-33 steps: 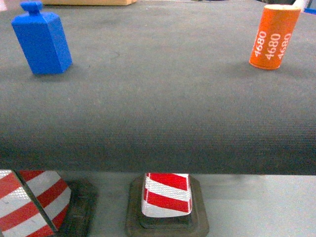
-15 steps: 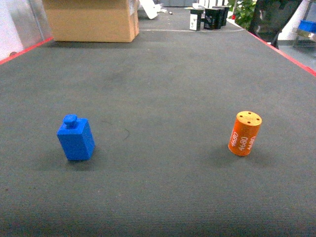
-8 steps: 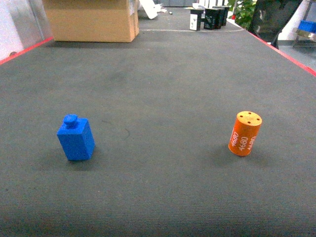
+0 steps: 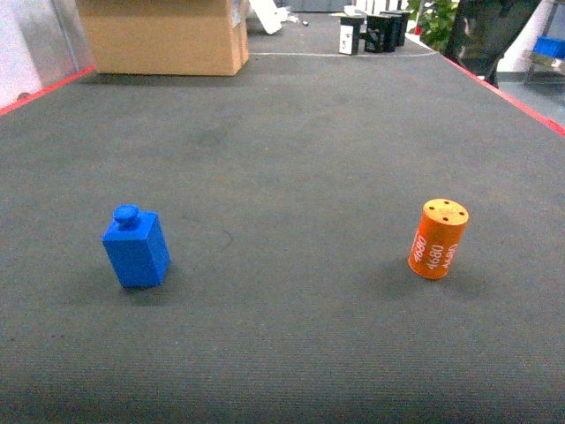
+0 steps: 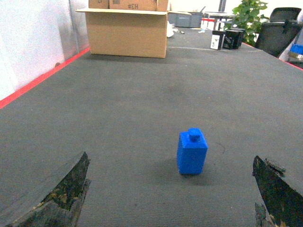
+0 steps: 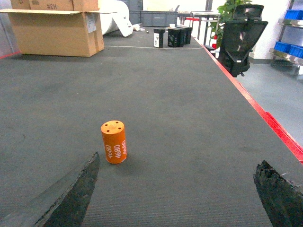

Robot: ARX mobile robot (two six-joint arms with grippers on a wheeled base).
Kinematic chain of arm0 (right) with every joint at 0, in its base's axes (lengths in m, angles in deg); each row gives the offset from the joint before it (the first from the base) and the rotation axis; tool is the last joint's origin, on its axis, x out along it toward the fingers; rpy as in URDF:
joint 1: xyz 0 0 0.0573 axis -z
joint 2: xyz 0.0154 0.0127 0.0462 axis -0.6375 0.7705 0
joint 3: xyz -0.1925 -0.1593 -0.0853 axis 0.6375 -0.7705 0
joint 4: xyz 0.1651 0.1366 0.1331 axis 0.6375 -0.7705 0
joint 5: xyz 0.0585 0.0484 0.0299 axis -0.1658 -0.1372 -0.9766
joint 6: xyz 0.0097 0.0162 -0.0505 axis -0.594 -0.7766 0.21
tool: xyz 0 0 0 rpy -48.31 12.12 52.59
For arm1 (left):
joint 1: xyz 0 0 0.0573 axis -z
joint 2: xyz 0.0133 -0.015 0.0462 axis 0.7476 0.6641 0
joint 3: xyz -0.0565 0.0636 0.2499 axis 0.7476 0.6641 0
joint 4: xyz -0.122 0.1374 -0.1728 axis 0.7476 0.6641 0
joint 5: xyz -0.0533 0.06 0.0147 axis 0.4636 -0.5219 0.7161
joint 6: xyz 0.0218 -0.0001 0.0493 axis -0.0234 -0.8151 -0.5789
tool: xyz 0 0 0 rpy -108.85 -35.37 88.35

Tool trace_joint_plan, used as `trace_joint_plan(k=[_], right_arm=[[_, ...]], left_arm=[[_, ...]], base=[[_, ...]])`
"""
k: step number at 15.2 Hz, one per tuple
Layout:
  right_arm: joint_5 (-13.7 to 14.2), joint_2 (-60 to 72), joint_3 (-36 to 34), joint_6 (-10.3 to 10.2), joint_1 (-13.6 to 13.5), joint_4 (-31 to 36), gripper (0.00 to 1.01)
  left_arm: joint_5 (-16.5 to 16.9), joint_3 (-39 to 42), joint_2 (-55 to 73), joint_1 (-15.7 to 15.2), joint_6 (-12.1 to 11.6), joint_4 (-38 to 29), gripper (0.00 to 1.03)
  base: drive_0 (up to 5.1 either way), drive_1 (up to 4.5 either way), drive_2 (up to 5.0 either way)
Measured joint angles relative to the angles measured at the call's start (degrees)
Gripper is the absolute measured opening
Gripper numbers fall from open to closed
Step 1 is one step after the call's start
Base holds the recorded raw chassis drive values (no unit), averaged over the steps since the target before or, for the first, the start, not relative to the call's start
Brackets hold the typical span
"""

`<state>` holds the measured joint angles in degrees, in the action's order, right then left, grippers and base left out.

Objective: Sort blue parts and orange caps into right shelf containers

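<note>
A blue part (image 4: 135, 248) and an orange cap (image 4: 438, 238) stand upright and well apart on a dark grey mat (image 4: 291, 150), with a cardboard box (image 4: 163, 35) at the mat's far end serving as the landmark. The blue part, a squarish block with a small round knob on top, sits well in front of the box, roughly in line with its left half. The orange cap, a stubby cylinder with small holes in its top face and white "4680" print down its side, stands just as far forward of the box but well off to the box's right, nearer the mat's red edge stripe (image 4: 508, 93).

The left gripper (image 5: 170, 189) hangs just above the mat with its jaws spread wide; its worn dark fingers (image 5: 61, 194) frame the blue part, which stands ahead of them and between them, untouched. The right gripper (image 6: 175, 194) is likewise spread wide and holds nothing; the orange cap stands ahead of it, closer to its left finger (image 6: 71, 194).

To the right of the box, at the far end of the mat, are small black containers (image 4: 375, 31); further right stand a potted plant (image 6: 232, 9) and a black office chair (image 6: 241, 38).
</note>
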<state>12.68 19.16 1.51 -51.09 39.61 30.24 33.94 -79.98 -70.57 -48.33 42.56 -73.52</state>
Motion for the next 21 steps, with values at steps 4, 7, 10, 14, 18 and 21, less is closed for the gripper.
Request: trace_joint_plan(k=[4,7,10,14,18,21], right_arm=[[-0.02,0.0,0.0,0.0,0.0,0.0,0.98],[-0.02,0.0,0.0,0.0,0.0,0.0,0.98],[-0.02,0.0,0.0,0.0,0.0,0.0,0.98],[0.0,0.0,0.0,0.0,0.0,0.0,0.98],[0.0,0.0,0.0,0.0,0.0,0.0,0.98],[0.0,0.0,0.0,0.0,0.0,0.0,0.98]], left_arm=[[0.0,0.0,0.0,0.0,-0.02,0.0,0.98],[0.0,0.0,-0.02,0.0,-0.02,0.0,0.98],[0.0,0.0,0.0,0.0,-0.02,0.0,0.98],[0.0,0.0,0.0,0.0,0.0,0.0,0.98],[0.0,0.0,0.0,0.0,0.0,0.0,0.98],[0.0,0.0,0.0,0.0,0.0,0.0,0.98]], base=[[0.0,0.0,0.0],[0.0,0.0,0.0],[0.0,0.0,0.0],[0.0,0.0,0.0],[0.0,0.0,0.0],[0.0,0.0,0.0]])
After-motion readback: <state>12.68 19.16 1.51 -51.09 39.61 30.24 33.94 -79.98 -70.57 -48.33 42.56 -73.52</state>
